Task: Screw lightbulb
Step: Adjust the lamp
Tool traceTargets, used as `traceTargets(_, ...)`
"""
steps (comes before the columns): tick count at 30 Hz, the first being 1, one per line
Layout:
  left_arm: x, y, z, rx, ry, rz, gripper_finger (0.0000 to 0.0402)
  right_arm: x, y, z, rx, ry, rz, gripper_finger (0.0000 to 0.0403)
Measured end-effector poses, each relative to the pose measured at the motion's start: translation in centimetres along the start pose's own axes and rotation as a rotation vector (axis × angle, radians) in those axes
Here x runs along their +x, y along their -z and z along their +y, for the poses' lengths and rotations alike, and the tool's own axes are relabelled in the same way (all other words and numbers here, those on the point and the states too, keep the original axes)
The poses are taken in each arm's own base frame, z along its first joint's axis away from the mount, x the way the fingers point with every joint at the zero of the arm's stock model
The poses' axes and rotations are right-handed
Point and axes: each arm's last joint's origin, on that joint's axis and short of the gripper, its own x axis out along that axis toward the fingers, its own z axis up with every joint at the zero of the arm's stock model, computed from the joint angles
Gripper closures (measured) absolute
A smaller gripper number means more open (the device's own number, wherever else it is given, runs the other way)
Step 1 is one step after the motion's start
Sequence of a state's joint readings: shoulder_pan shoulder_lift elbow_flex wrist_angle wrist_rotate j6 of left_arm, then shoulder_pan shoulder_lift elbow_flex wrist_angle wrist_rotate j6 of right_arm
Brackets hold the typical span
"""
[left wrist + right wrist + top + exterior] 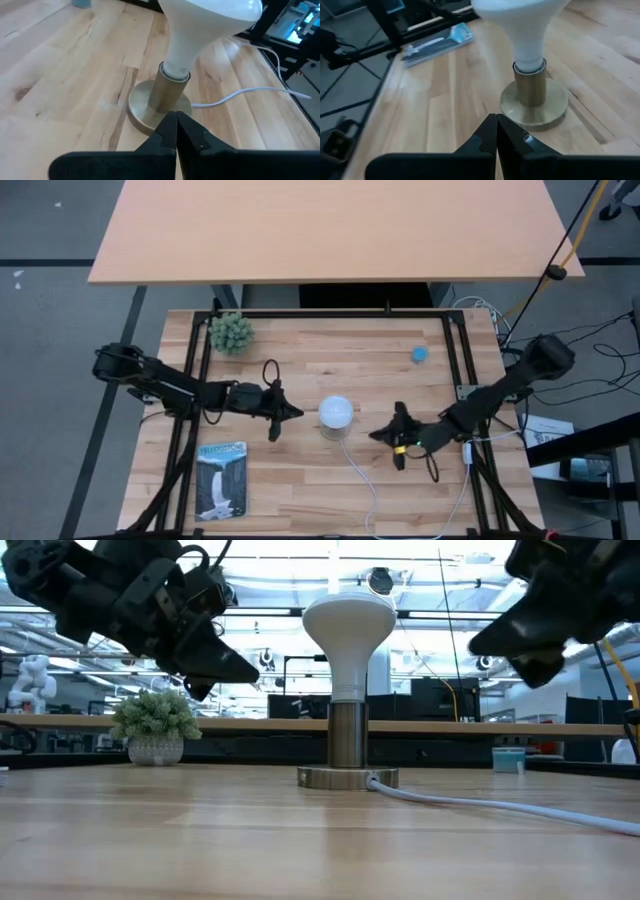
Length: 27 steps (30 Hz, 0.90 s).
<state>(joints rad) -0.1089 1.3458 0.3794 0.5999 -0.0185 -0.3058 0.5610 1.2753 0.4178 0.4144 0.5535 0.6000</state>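
Note:
The white lightbulb (336,412) stands upright, its narrow base in the metallic socket (347,745), whose round base disc (347,778) rests on the wooden table; the bulb also shows in the left wrist view (210,20) and the right wrist view (520,20). My left gripper (296,413) is shut and empty, left of the bulb and above the table. My right gripper (375,434) is shut and empty, right of the bulb and slightly nearer. Neither touches the bulb.
A white cord (362,485) runs from the socket toward the table's near edge. A small potted plant (231,333) stands at the far left, a small blue round object (419,354) at the far right, a booklet (221,479) at the near left.

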Motion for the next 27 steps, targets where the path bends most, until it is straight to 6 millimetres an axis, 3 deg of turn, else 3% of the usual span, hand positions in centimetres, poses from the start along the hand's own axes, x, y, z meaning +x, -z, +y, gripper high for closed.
traceTargets(9, 0.1, 0.2, 0.1, 0.001, -0.005, 0.016, 0.0402, 7.7, 3.8, 2.2, -0.077, 0.105, -0.009, 0.0403)
traceTargets(14, 0.1, 0.5, -0.4, 0.010, 0.009, 0.036, 0.0401, 11.1, 4.5, 2.2, -0.116, 0.159, 0.009, 0.0403)
traceTargets(20, 0.1, 1.0, -0.9, 0.030, 0.007, 0.065, 0.0402, 13.2, 4.9, 0.4, -0.061, 0.197, 0.055, 0.0403)
traceTargets(27, 0.1, 1.1, -1.2, 0.035, 0.016, 0.067, 0.0402, 13.5, 3.9, -1.7, -0.047, 0.288, 0.085, 0.0403)
